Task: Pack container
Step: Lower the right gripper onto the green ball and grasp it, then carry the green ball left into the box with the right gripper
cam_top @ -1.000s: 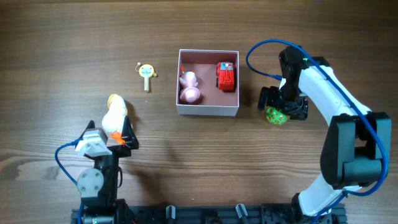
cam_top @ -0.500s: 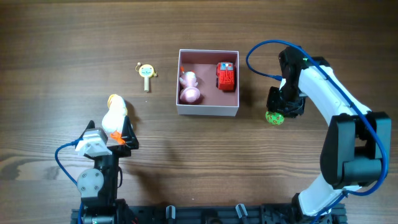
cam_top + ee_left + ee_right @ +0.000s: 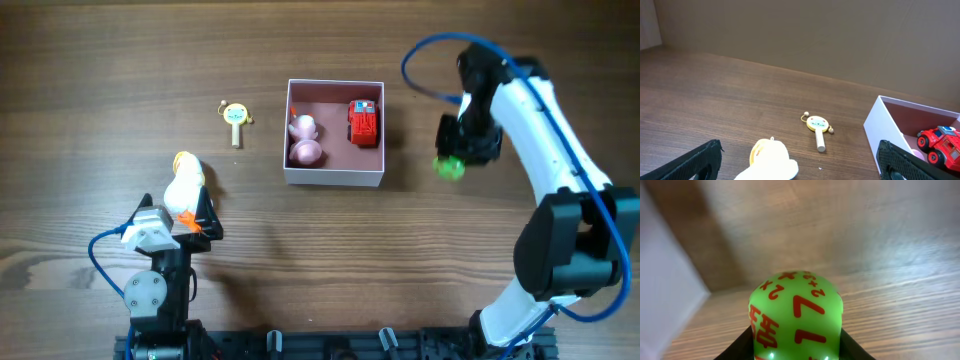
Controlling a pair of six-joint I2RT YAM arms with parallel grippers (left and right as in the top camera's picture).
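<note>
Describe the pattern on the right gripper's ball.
Green ball with red numbers; clearest in right wrist view.

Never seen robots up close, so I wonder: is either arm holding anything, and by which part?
The right gripper pinches a green numbered ball by its two opposite sides. The left gripper is open, gripping nothing.

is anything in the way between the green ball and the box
Nothing visible lies between the green ball in the right tool and the container; only its white wall must be cleared. Inside, the red truck sits by that wall.
</note>
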